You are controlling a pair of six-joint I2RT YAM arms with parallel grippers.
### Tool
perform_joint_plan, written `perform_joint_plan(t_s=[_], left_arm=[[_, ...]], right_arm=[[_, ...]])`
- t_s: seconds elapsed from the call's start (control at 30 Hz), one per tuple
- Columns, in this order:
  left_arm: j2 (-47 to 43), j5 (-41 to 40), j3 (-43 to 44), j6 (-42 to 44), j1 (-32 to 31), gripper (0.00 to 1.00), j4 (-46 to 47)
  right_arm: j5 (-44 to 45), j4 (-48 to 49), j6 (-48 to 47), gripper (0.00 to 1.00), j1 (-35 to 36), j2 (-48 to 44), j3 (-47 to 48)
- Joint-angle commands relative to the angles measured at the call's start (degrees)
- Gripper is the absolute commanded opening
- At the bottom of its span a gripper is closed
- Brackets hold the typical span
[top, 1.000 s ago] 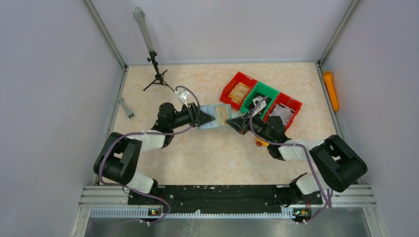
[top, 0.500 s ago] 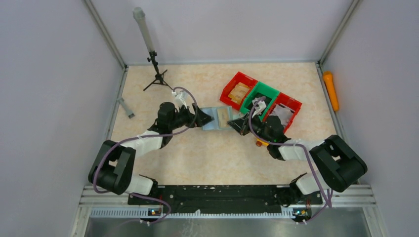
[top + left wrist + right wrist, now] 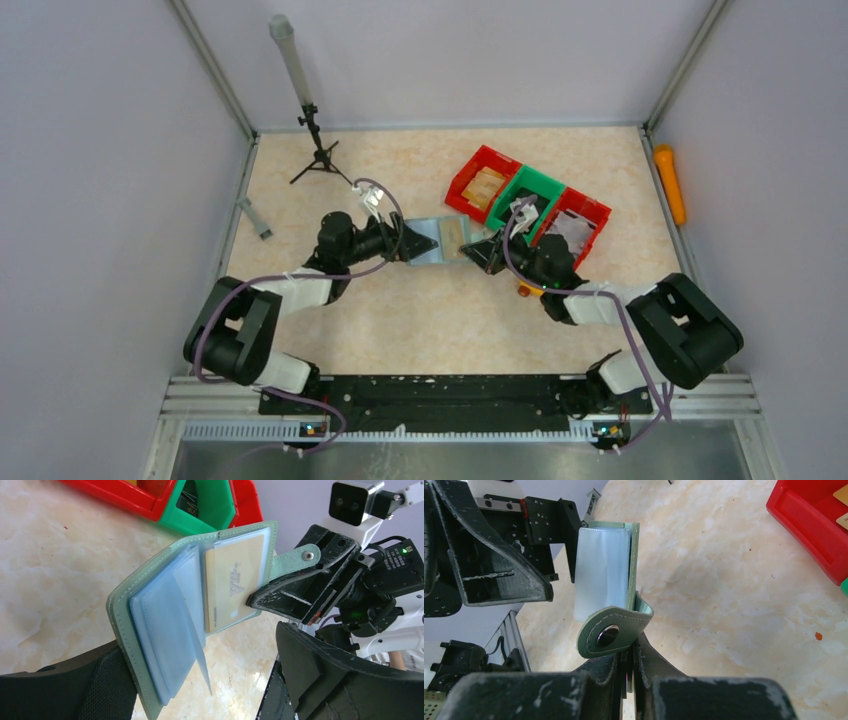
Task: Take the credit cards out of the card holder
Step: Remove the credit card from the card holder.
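The card holder (image 3: 120,625) hangs open above the table, its grey-green cover outward and pale blue sleeves fanned out. A tan credit card (image 3: 232,580) sits in a sleeve on the right leaf. My right gripper (image 3: 631,675) is shut on that leaf's edge, just under the snap tab (image 3: 611,632). My left gripper (image 3: 200,695) is open wide, and the holder's left leaf lies between its fingers, close to the left finger (image 3: 60,690). In the top view the holder (image 3: 430,228) spans between the left gripper (image 3: 418,243) and the right gripper (image 3: 478,248).
Red and green bins (image 3: 525,205) stand just behind the right arm, with items inside. A small tripod (image 3: 318,150) is at the back left and a grey piece (image 3: 255,218) by the left wall. An orange object (image 3: 668,183) lies along the right wall.
My left gripper has opened wide and let go of the holder's left leaf. The right gripper has kept its hold and barely moved.
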Motion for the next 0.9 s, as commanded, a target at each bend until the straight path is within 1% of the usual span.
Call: perform_joint_plan(t_s=[0.0, 0.1, 0.17, 0.2, 0.27, 0.33, 0.43, 0.53, 0.57, 0.63, 0.67, 0.73, 0.87], left_arm=[[1.86, 1.22, 3.1, 0.71, -0.16, 0.98, -0.81], [1.48, -1.07, 4.89, 3.39, -0.42, 0.85, -6.89], [1.48, -2.06, 5.31, 4.03, -0.42, 0.73, -8.58], [2.7, 0.74, 4.93, 1.91, -0.24, 0.59, -4.41], [4.3, 3.46, 4.56, -0.76, -0.1, 0.5, 0.08], [5.44, 5.06, 4.5, -2.3, 0.11, 0.41, 2.66], [5.41, 5.46, 4.51, -2.35, 0.17, 0.31, 3.01], [3.86, 4.93, 3.97, -1.46, 0.2, 0.18, 2.49], [3.39, 5.21, 3.66, -1.44, 0.19, 0.15, 3.11], [2.7, 6.28, 2.96, -2.18, 0.19, 0.09, 5.16], [2.56, 7.0, 2.6, -2.81, 0.22, 0.06, 6.8], [2.87, 8.72, 1.91, -4.95, 0.21, 0.0, 11.01], [4.56, 11.99, 0.78, -10.41, 0.21, 0.0, 21.87]], right_arm=[[-1.29, 3.07, -0.65, 0.0, -0.06, -0.08, 2.2], [-1.53, 3.33, -0.71, 0.0, -0.06, -0.09, 2.15], [-1.81, 3.67, -0.72, 0.0, -0.06, -0.22, 2.03], [-2.16, 4.12, -0.74, 0.0, -0.06, -0.26, 1.78], [-2.6, 4.43, -0.48, 0.0, -0.06, -0.22, 1.71], [-3.52, 5.63, -0.17, 0.0, -0.06, -0.03, 1.59], [-3.97, 6.57, 0.08, 0.0, -0.08, 0.01, 1.33], [-4.08, 6.1, -0.44, 0.0, -0.06, -0.18, 1.36], [-4.37, 5.96, -0.88, 0.06, -0.06, -0.25, 1.4], [-5.51, 5.69, -1.49, 0.29, -0.07, -0.35, 1.54], [-5.81, 5.41, -1.56, 0.38, -0.09, -0.35, 1.7], [-6.33, 5.22, -1.46, 0.44, -0.14, -0.35, 1.75], [-7.29, 6.68, -0.57, 0.46, -0.14, -0.48, 1.4]])
